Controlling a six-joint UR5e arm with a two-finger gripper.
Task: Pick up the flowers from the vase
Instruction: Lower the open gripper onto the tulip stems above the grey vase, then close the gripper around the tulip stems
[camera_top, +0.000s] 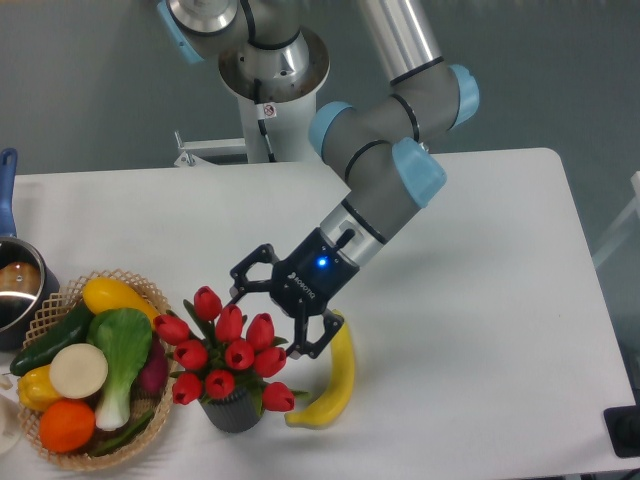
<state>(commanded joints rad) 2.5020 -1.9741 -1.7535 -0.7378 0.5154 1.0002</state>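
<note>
Red flowers (226, 350) in grey vase (232, 412), produce in wicker basket (48, 306), claw (262, 320) spread

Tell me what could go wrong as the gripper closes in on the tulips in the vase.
The open gripper sits at the upper right edge of the flowers, not centred, so it may pinch only a couple of buds and leave the rest. The short vase looks light; an off-centre pull could tip it or drag it along. The banana lies well below the lower finger, which should clear it on the way in.
</note>
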